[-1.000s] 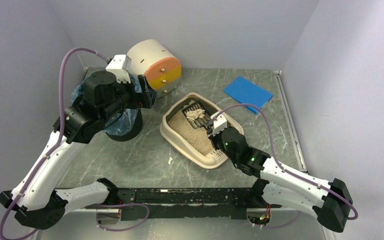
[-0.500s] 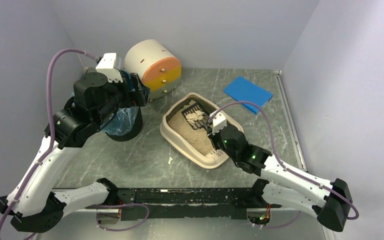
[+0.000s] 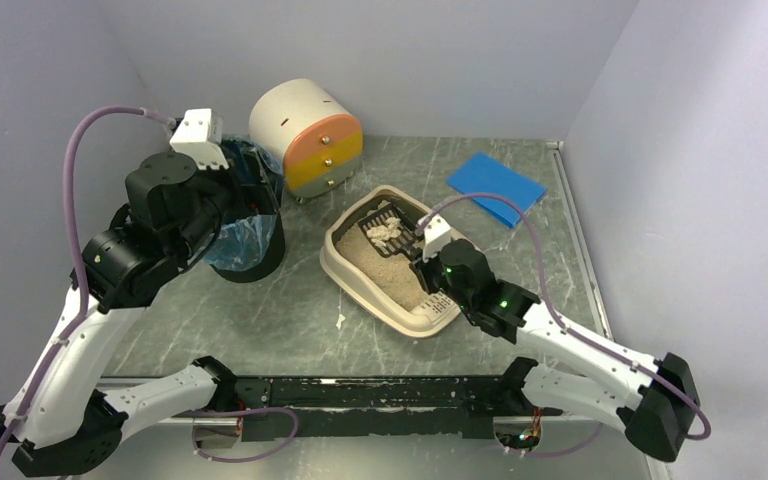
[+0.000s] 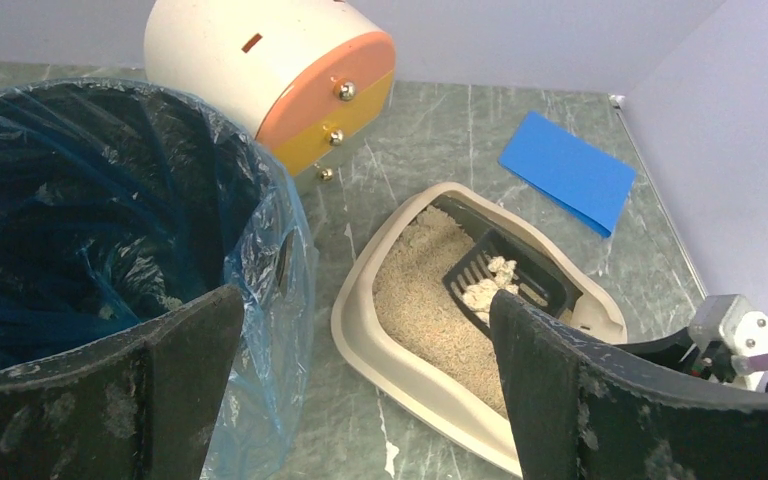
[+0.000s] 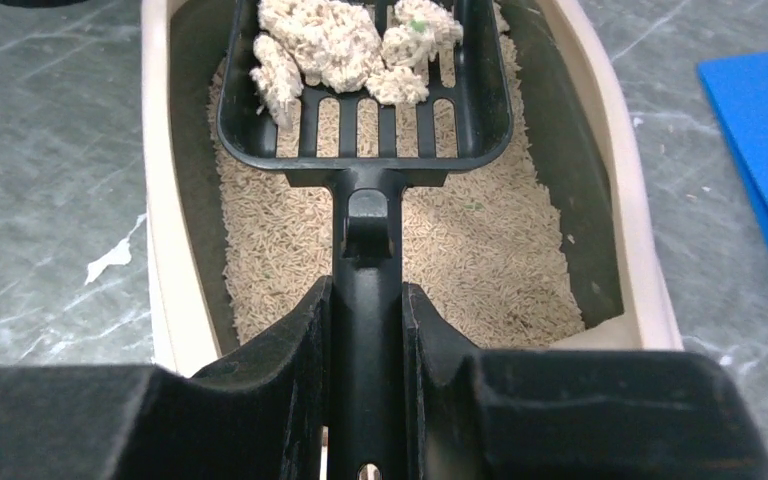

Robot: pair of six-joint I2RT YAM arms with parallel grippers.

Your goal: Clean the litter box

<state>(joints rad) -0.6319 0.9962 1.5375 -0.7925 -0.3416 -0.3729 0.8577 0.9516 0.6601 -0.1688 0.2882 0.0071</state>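
1 litter box point(image 3: 343, 278) sits mid-table point(image 3: 260, 310), just right of 1 black bin point(image 4: 80, 200) with a blue liner and in front of 1 white drawer unit point(image 4: 250, 60) with 3 knobs. 1 blue sheet point(image 4: 568, 170) lies well apart. The right gripper point(image 5: 365, 310) has its 2 fingers clamped on the handle of 1 black slotted scoop point(image 5: 360, 125), held over the litter point(image 5: 480, 250). The scoop carries pale clumps point(image 5: 325, 45), perhaps 3, though they run together. The left gripper point(image 4: 365, 300) hangs spread wide and empty by the bin.
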